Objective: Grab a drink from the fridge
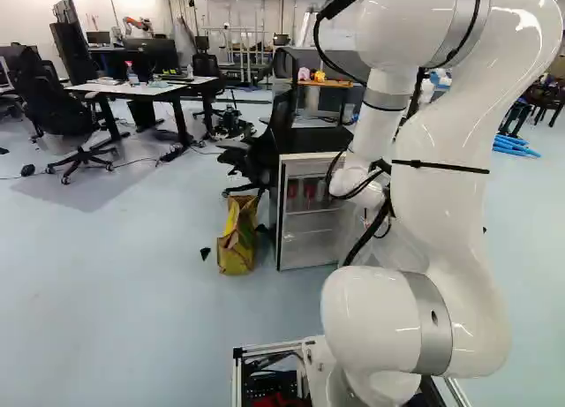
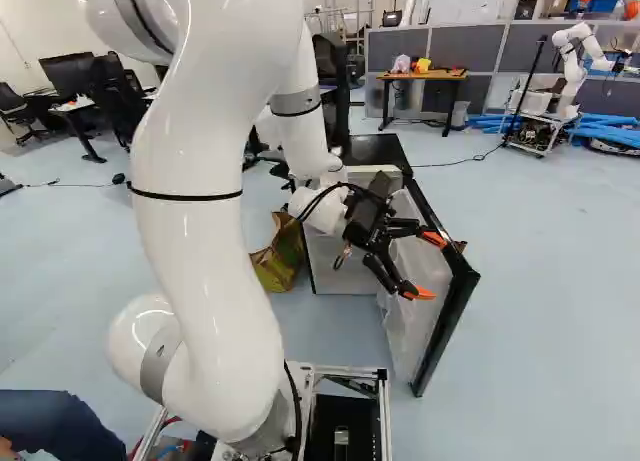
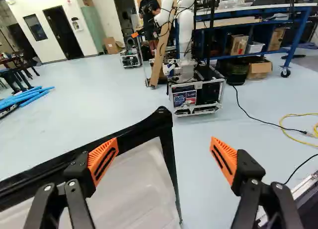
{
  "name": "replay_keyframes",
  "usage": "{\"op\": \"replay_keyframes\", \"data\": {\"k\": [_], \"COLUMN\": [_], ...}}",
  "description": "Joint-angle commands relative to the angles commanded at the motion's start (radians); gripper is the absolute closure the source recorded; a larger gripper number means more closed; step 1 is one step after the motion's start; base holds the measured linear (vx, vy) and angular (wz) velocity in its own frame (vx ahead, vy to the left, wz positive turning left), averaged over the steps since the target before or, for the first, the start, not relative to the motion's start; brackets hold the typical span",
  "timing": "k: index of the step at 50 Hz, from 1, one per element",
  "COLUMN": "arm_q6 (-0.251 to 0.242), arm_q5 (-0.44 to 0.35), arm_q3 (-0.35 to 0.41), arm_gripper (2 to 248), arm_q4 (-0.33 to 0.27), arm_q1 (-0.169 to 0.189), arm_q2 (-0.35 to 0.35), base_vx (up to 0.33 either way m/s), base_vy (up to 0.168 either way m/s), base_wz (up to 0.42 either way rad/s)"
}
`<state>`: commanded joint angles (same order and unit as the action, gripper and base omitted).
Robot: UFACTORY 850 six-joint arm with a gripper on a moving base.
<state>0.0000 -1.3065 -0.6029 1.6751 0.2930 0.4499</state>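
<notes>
Only the left base view shows the red drinks (image 1: 309, 192) inside the white, black-topped fridge (image 1: 318, 140); the black, orange-padded end effector (image 2: 428, 266) stands open by the fridge's black-framed door (image 2: 443, 331).

Claw (image 2: 432, 267) open, 2 fingers spread wide

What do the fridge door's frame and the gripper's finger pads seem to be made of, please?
The door frame looks like glossy black plastic or painted metal: smooth, with faint highlights. The finger pads look like matte orange rubber or moulded plastic, being ribbed and slotted.
</notes>
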Motion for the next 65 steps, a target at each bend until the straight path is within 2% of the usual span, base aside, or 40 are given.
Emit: {"op": "replay_keyframes", "data": {"k": [22, 36, 45, 65], "arm_q6": [0.0, 0.0, 0.0, 0.0], "arm_q5": [0.006, 0.021, 0.049, 0.149], "arm_q3": [-0.118, -0.116, -0.079, 0.044], "arm_gripper": [3, 3, 3, 3], "arm_q4": [-0.07, -0.136, -0.193, -0.388], "arm_q1": [0.107, 0.107, 0.102, 0.085], "arm_q2": [0.061, 0.06, 0.039, -0.036], "base_vx": [0.0, 0.0, 0.0, 0.0], "base_vy": [0.0, 0.0, 0.0, 0.0], "base_wz": [0.0, 0.0, 0.0, 0.0]}}
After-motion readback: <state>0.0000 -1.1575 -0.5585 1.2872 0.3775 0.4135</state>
